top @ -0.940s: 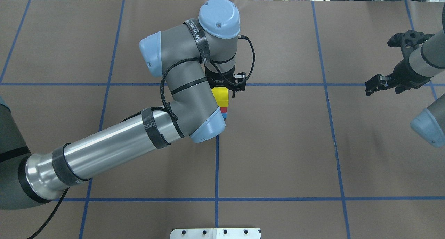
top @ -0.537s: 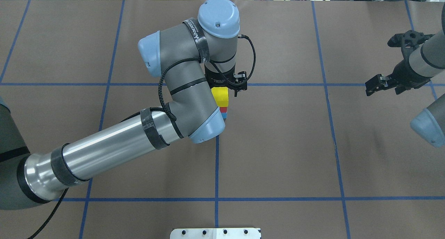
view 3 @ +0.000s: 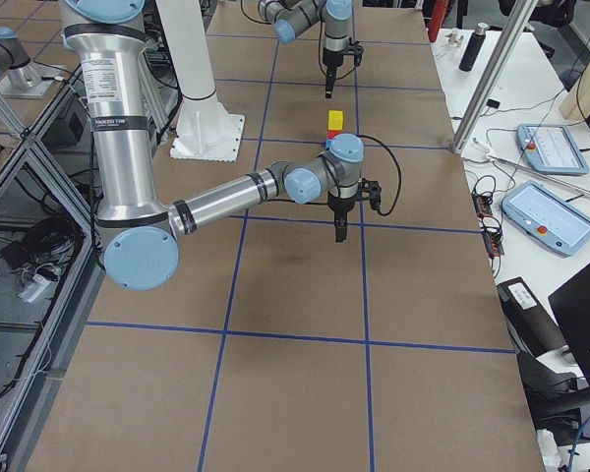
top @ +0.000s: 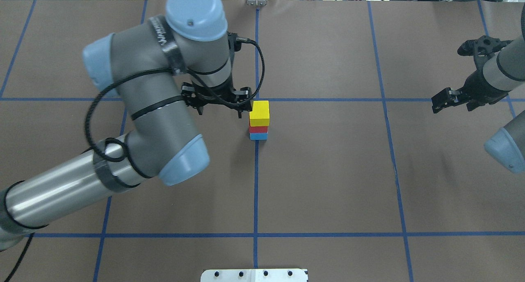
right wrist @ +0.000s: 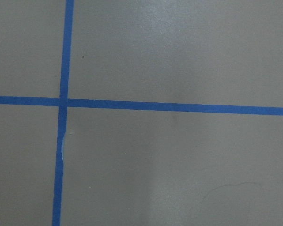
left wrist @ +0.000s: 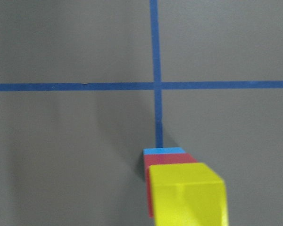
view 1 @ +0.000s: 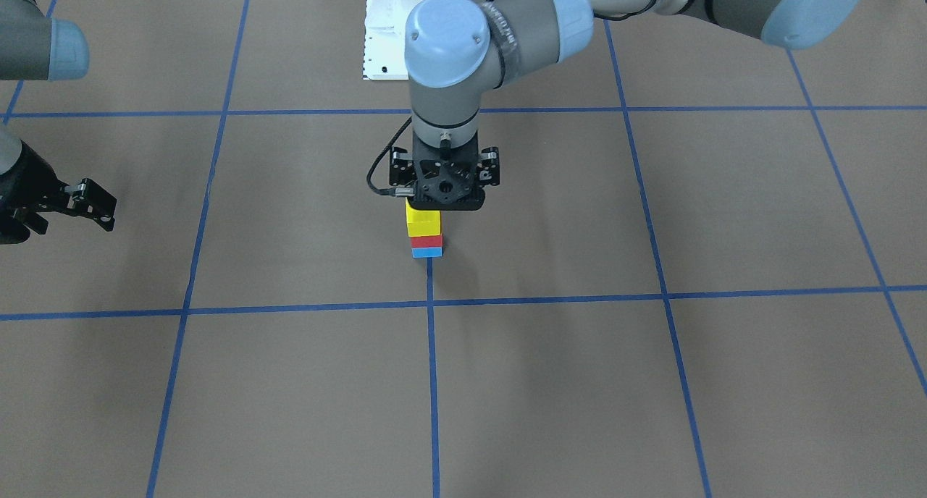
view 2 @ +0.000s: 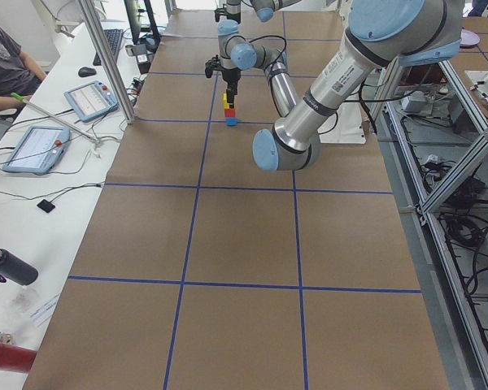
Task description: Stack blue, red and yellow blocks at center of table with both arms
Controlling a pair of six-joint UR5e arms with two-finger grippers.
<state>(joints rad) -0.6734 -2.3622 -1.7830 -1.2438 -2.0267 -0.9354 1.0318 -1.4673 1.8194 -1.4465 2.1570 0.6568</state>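
Yellow block (top: pixel 259 113) tops stack | left hand (top: pixel 221 101) beside, aperture unclear

White lettering on the black strap (top: pixel 163 36) around the left arm is too blurred to read.

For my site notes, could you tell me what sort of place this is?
Most likely a robotics lab: a taped-grid table, aluminium framing and operator tablets on a side bench.
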